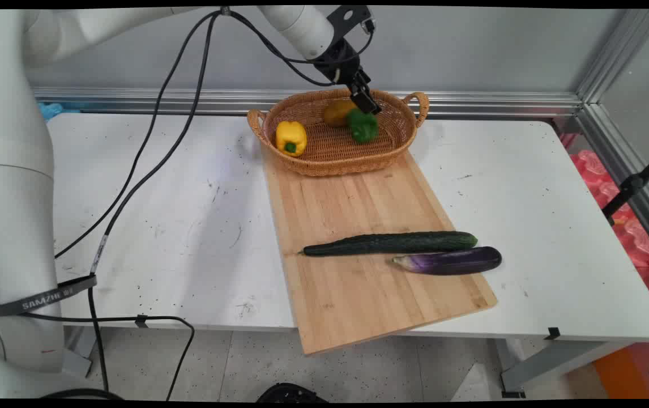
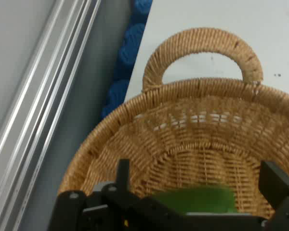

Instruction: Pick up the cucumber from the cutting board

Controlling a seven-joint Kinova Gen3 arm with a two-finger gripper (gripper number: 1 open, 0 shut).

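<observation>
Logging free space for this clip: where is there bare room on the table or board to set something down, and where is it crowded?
Free: the table left of the cutting board, the table right of it, and the board's middle between basket and cucumber. Crowded: the basket, with yellow pepper, green pepper, a brownish item and the gripper; also the board's near end, where the eggplant lies beside the cucumber.

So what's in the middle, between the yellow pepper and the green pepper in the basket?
The brownish item, a little behind and between the yellow pepper and green pepper, seen in the main view.
</observation>
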